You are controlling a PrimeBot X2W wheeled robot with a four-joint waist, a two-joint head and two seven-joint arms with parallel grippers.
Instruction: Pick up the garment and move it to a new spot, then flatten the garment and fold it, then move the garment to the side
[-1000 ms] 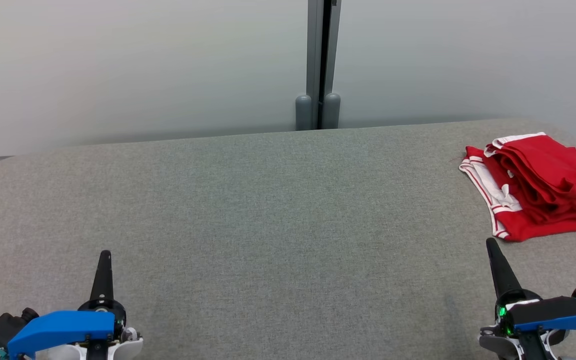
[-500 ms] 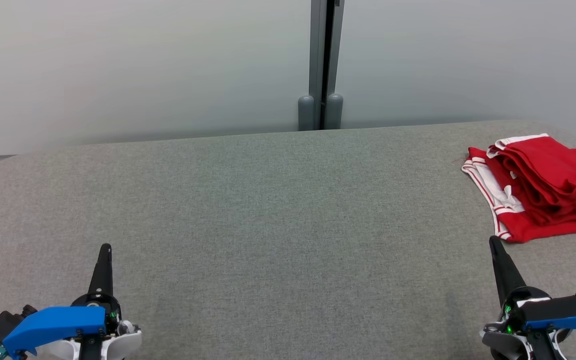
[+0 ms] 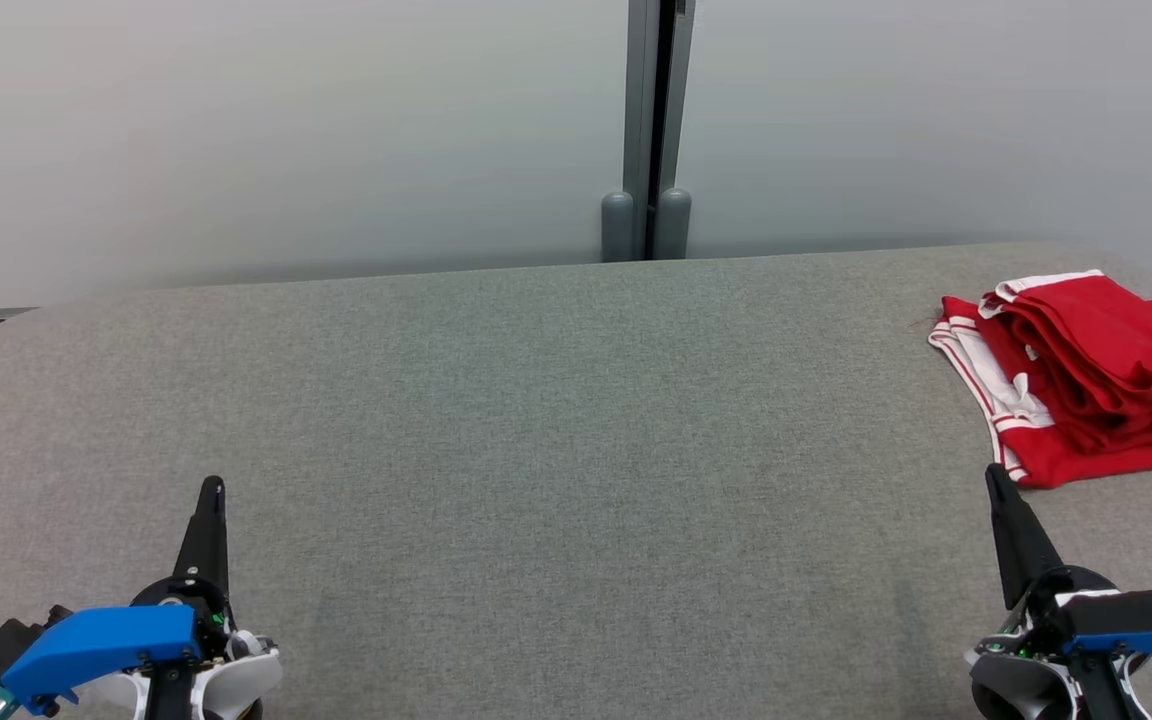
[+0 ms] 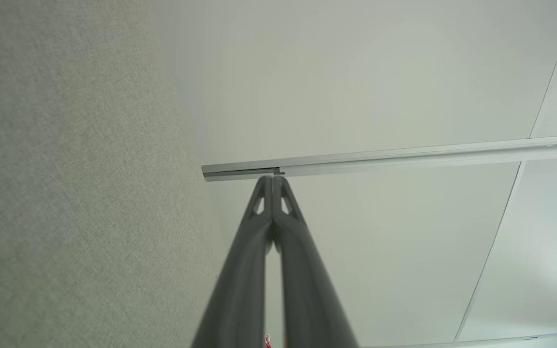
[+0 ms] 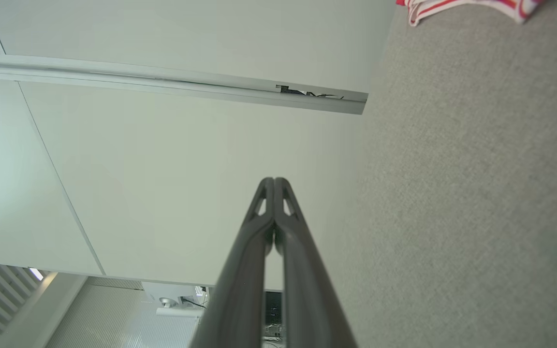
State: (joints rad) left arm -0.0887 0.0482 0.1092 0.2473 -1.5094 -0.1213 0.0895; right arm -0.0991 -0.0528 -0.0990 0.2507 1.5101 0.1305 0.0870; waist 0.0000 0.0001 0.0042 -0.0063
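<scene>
Two clenched, empty pincers in head view, left pincer (image 3: 213,487) and right pincer (image 3: 992,476); folded red garment (image 3: 1086,385) lies far right on the grey worktop (image 3: 536,450). Left wrist view: fingers (image 4: 256,232) pressed together. Right wrist view: likewise, garment's hem at top. Soft, light; probably pinch the hem.

looks like an office or lab to me: frosted partition panels (image 3: 286,130) joined by a grey metal post (image 3: 641,100) along my fabric-covered bench's (image 3: 536,450) far edge.
</scene>
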